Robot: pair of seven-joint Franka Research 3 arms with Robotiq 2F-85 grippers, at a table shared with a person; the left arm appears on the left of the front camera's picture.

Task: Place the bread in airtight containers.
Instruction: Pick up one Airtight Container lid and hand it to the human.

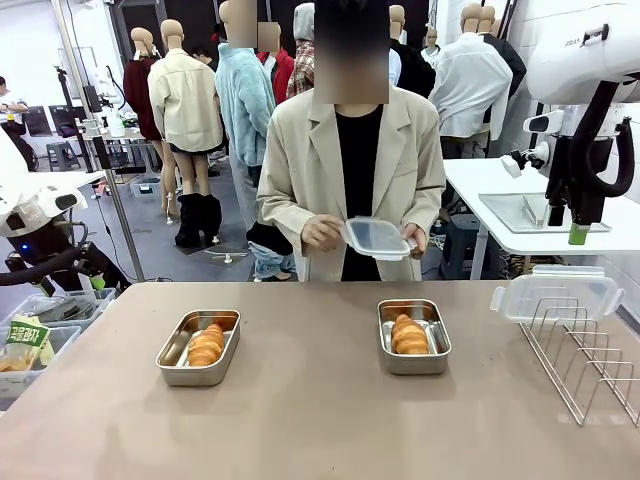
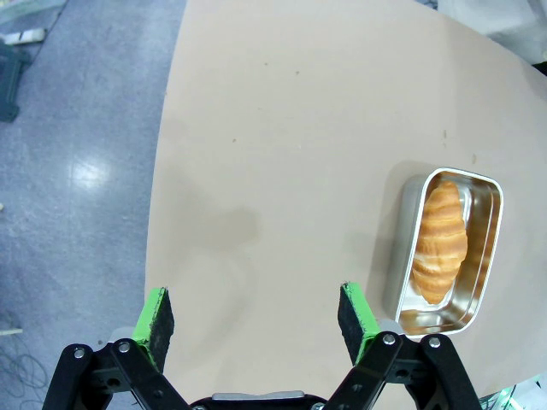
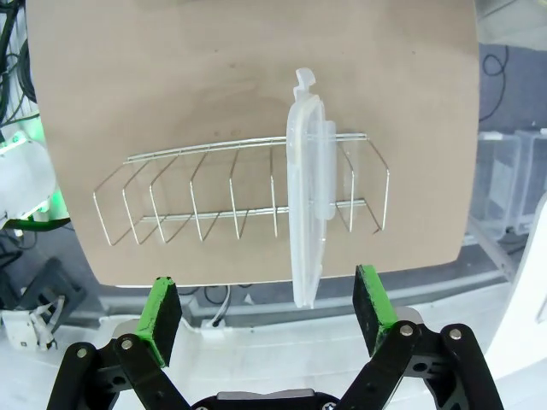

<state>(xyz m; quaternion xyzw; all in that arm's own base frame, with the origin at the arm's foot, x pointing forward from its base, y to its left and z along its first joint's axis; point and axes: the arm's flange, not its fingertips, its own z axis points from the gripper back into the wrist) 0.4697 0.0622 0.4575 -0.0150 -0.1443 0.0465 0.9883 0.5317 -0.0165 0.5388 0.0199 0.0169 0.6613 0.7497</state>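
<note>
Steel containers are both sitting lidless left of the wire rack [image 1: 585, 350]: the left container [image 1: 413, 336] is holding one roll [image 1: 409, 335], the right container [image 1: 199, 347] the other roll [image 1: 206, 344]. A spare lid [image 1: 555, 292] is resting on the rack; the person [image 1: 300, 170] beyond it is holding a second lid [image 1: 375, 238]. The left gripper [image 2: 255, 301] and right gripper [image 3: 267, 296] are gaping wide, gripping nothing.

Tan table [image 1: 320, 430] bearing a left steel container [image 1: 193, 376], a right steel container [image 1: 416, 364], a wire rack [image 1: 590, 360].

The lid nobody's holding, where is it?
Front view, robot's right side: the lid stands on edge at the far end of the wire rack.
</note>
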